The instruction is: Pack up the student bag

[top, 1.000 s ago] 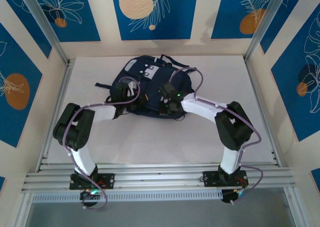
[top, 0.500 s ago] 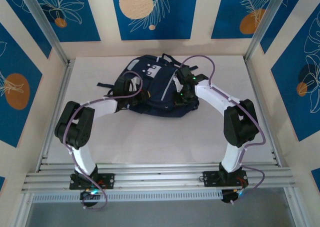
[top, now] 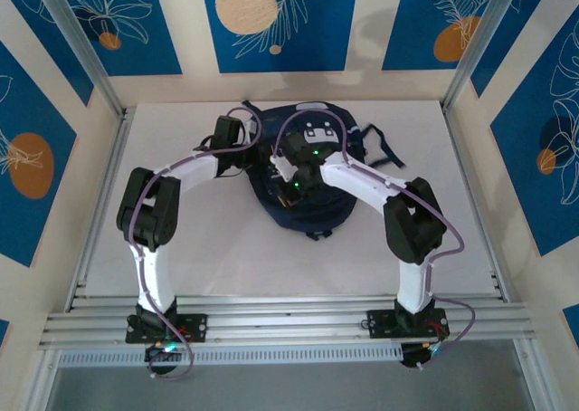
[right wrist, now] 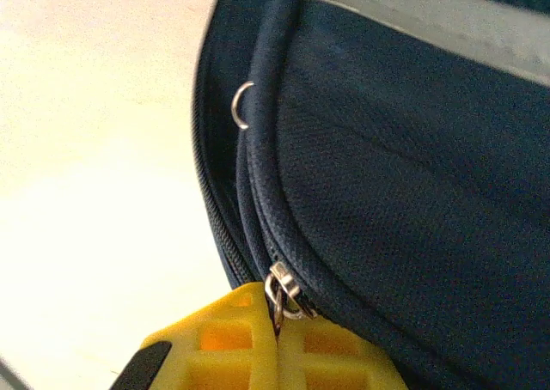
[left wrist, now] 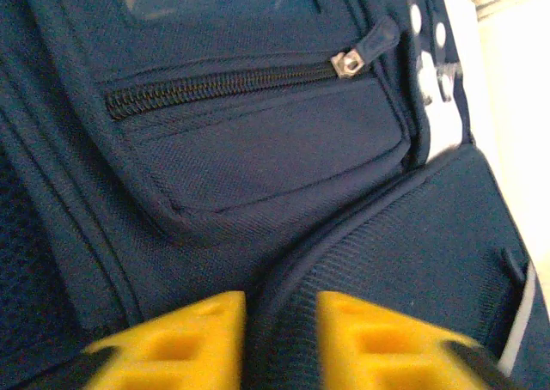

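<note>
The large navy-blue fabric student bag lay on the white table toward 12 o'clock, midway between the side walls, its light grey buckle patch at its 12 o'clock end. Both arms reached in over it.

The left end effector sat over the bag's middle. Its yellow fingers stood a little apart, with a raised navy seam ridge lying in the gap; whether they pressed it could not be told. Just beyond them ran a pocket's black zipper, its slider at the 3 o'clock end.

The right end effector was at the bag's 10 o'clock side, jaws closed tight on a silver metal zipper pull at the bag's edge seam. A loose wire ring hung farther along that seam, below a grey reflective stripe.
</note>
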